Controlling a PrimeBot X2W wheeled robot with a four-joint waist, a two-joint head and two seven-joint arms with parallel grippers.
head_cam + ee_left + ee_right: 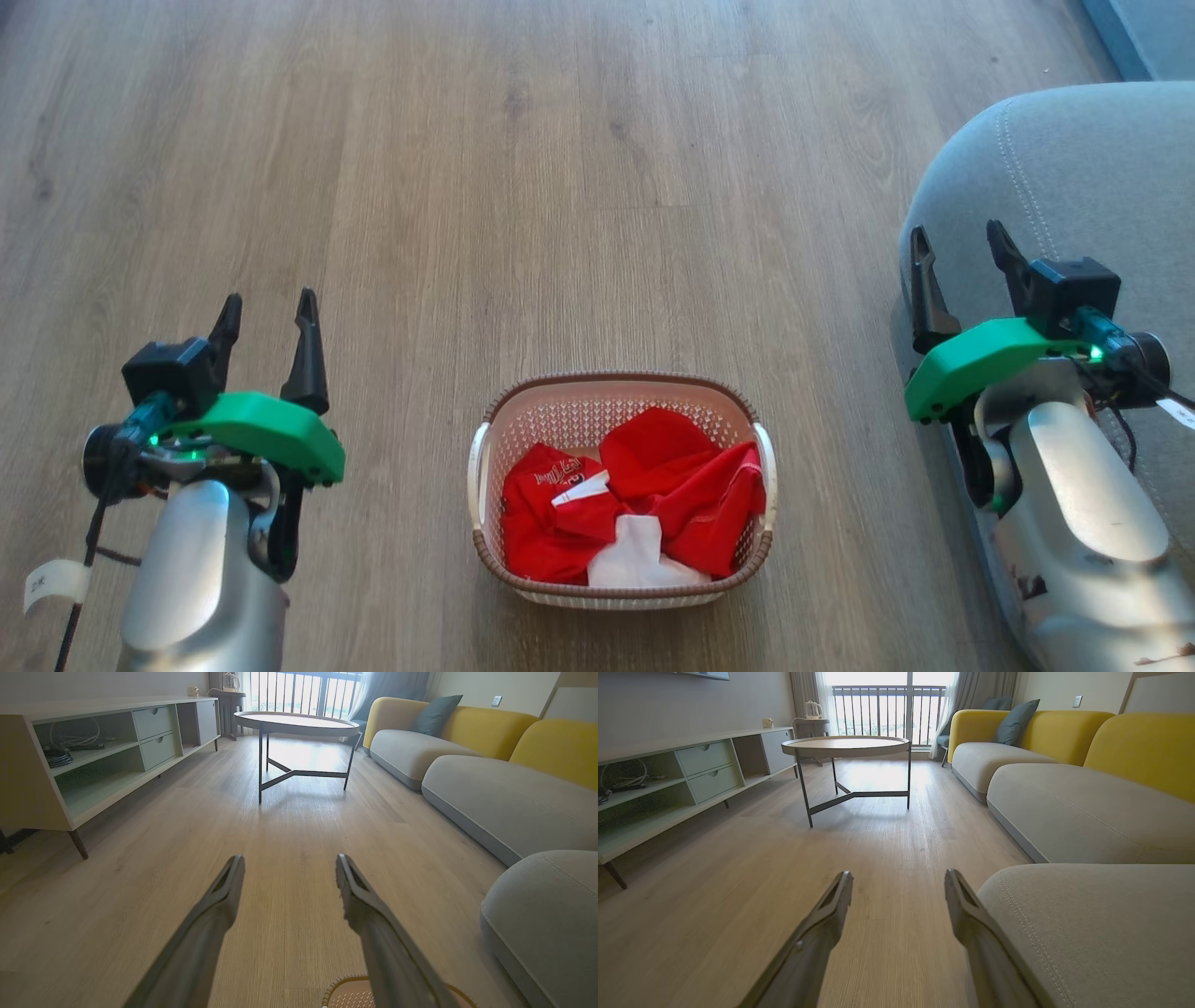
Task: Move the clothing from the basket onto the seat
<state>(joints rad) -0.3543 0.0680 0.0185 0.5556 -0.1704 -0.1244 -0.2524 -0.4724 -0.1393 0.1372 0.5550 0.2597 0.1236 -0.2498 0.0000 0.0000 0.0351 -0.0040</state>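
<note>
The cream basket (485, 439) with a brown rim stands on the wooden floor low in the head view, between my two arms. Inside it lies the crumpled red clothing (653, 485) with white patches. The grey seat (1074, 159) with pale stitching rises at the right edge. My left gripper (269, 322) hovers open to the left of the basket, nothing between its fingers. Over the seat's near edge my right gripper (962, 254) stands open and empty. In the left wrist view the basket's rim (343, 983) peeks in at the bottom beside the open left gripper (288, 868). The right wrist view has the open right gripper (899, 884) beside the seat (1101, 924).
A round coffee table (845, 746) on thin dark legs stands ahead on the floor. A long low cabinet (93, 760) runs along the left wall. A grey and yellow sofa (1064, 788) lines the right side beyond the seat.
</note>
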